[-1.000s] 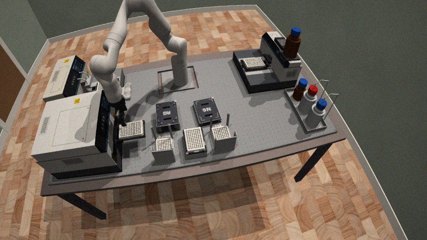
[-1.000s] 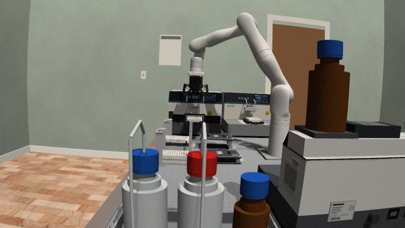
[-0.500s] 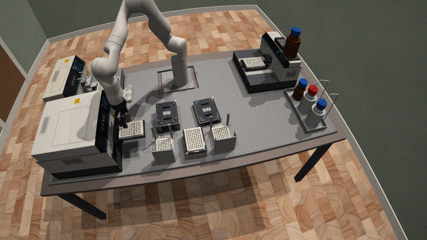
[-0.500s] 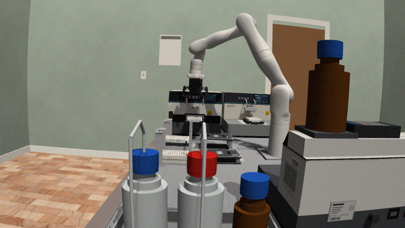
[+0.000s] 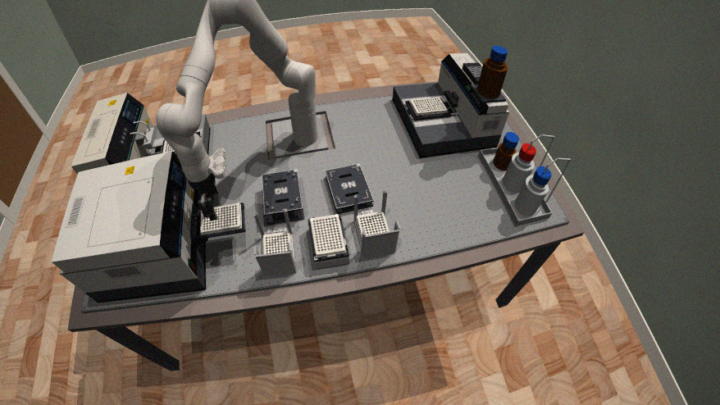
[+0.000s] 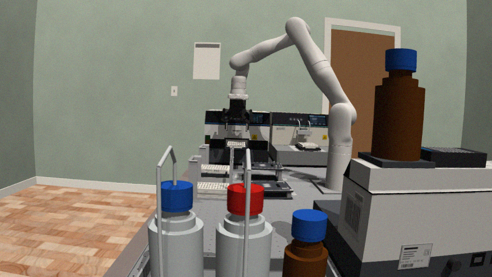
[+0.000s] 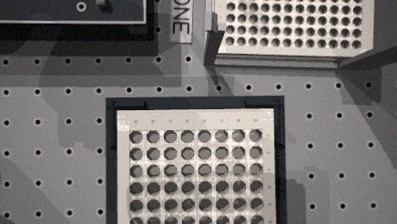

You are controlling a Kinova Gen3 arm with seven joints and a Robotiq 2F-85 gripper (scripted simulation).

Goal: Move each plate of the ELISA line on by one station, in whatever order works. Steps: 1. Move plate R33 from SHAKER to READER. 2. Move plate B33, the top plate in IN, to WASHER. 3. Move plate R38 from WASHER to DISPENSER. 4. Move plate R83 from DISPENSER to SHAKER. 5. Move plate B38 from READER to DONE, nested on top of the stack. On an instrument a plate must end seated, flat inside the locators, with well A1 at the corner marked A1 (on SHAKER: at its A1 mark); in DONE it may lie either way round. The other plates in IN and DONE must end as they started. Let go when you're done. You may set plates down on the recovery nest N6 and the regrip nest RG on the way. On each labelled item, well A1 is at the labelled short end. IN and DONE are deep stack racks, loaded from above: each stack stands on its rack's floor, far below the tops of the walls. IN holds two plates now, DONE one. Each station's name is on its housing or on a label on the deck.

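Observation:
My gripper (image 5: 210, 208) is open and empty. It hangs upright a little above a white well plate (image 5: 221, 217) that lies flat in the dark tray in front of the big instrument (image 5: 118, 221) at the left front. The exterior view shows the gripper (image 6: 236, 130) above that plate (image 6: 236, 143). In the wrist view the plate (image 7: 196, 170) fills the lower middle inside its black frame, and my fingers are out of sight. The DONE label (image 7: 181, 23) and the plate in the DONE rack (image 7: 296, 25) lie beyond it. The DONE rack (image 5: 275, 248) stands just right of the tray.
A plate sits on the low stand (image 5: 327, 235) between the two racks, and the other rack (image 5: 375, 227) holds plates. Nests RG (image 5: 281, 191) and N6 (image 5: 348, 186) are bare. A plate lies on the far right instrument (image 5: 427, 106). Bottles (image 5: 526, 173) stand at the right edge.

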